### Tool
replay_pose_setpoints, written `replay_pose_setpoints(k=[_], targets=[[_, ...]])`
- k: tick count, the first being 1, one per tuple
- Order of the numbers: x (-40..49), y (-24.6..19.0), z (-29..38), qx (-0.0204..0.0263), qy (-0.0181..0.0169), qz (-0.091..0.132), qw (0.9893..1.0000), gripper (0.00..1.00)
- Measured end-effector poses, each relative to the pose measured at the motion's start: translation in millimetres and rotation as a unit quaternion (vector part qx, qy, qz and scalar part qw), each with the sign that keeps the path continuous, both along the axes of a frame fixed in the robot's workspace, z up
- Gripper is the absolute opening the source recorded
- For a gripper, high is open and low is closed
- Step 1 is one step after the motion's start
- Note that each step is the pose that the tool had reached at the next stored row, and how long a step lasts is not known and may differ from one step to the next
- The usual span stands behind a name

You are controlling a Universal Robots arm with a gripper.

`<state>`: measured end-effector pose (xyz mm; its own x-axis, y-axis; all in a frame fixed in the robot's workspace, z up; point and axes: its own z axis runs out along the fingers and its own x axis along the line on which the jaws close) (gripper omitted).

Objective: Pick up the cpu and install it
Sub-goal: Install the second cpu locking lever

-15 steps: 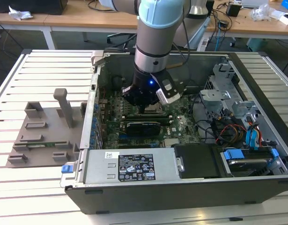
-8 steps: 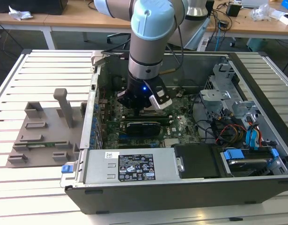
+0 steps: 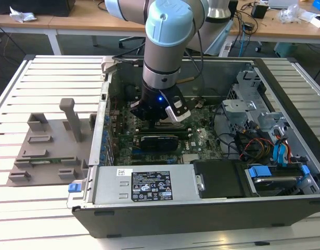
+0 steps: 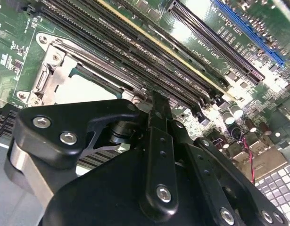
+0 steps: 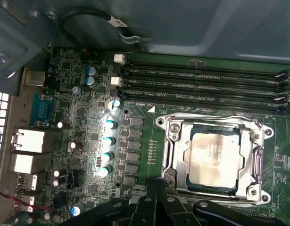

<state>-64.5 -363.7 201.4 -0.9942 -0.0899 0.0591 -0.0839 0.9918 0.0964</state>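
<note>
Item, as I logged it: cpu (image 5: 214,159) seated in its socket frame (image 5: 175,155) on the motherboard (image 5: 83,141), gripper (image 4: 156,101) just above (grip state: I couldn't tell); risk judged, a downward nudge unseating the chip.

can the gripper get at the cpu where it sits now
Probably yes. The cpu lies face up in its socket frame on the motherboard, nothing covering its metal top, and the gripper hangs right beside it inside the open computer case.
</note>
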Motion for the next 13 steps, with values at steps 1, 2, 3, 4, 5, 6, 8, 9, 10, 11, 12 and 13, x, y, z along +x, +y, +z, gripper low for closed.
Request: replay_pose_setpoints(k=[1,2,3,4,5,6,8,9,10,11,12,13], targets=[[0.0,0.0,0.0,0.0,0.0,0.0,1.0,0.11],[-0.4,-0.2,-0.2,0.0002,-0.0006,0.0,1.0,0.11],[-0.6,-0.7,0.0,-0.0001,-0.001,0.0,1.0,0.11],[-0.7,-1.1,0.0,0.0001,-0.0013,0.0,1.0,0.11],[-0.8,-1.5,1.1,0.0001,-0.002,0.0,1.0,0.11],[-0.8,-1.5,4.7,0.0,-0.0021,0.0,1.0,0.11],[-0.1,-1.2,12.7,-0.0001,-0.0021,0.0,1.0,0.11],[0.9,-0.7,14.1,-0.0005,-0.002,0.0,1.0,0.11],[3.9,0.1,14.7,-0.0014,-0.0013,0.0,1.0,0.11],[5.6,0.7,14.7,-0.002,-0.0006,0.0,1.0,0.11],[6.9,1.2,14.7,-0.0026,-0.0001,0.0,1.0,0.11],[8.3,1.9,14.7,-0.0039,0.0005,0.0,1.0,0.11]])
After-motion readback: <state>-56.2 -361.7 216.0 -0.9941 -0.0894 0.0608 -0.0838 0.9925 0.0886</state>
